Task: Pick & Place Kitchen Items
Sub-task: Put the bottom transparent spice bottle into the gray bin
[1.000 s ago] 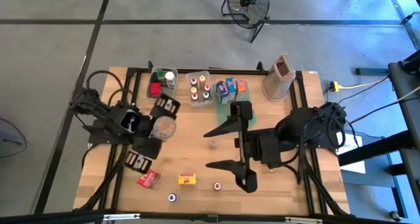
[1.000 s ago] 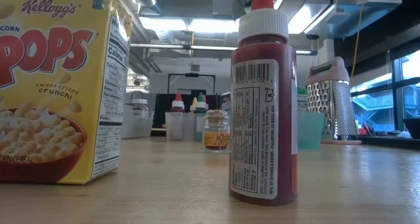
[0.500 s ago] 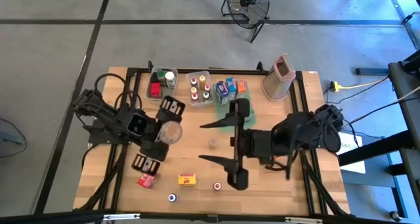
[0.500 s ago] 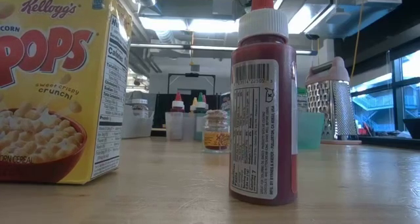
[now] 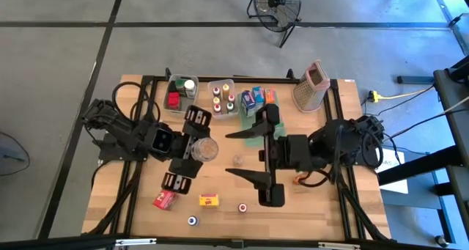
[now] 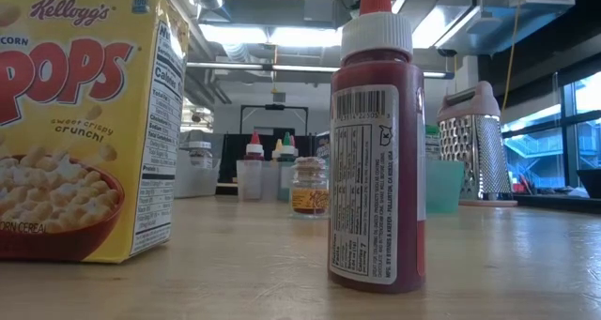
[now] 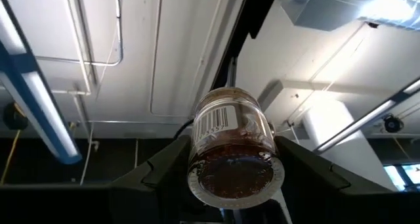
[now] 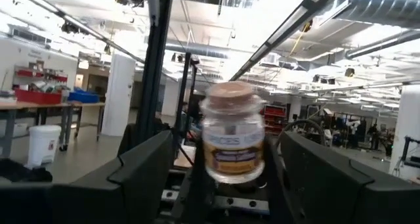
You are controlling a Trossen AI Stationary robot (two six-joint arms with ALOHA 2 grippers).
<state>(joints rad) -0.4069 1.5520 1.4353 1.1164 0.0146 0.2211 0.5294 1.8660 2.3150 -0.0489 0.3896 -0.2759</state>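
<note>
Left gripper (image 5: 193, 149) clamps glass jar (image 5: 204, 149) mid-frame, tilted — could slip. Right gripper (image 5: 249, 156) agape in mid-air, facing the same jar.

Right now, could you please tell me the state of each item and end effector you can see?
Left end effector: shut on the glass jar.
Glass jar: gripped between the fingers.
Right end effector: open, facing the glass jar.
Small spice jar: upright, lid on, not gripped.
Red bottle: upright, capped.
Cereal box: standing.
Box grater: upright.
</note>
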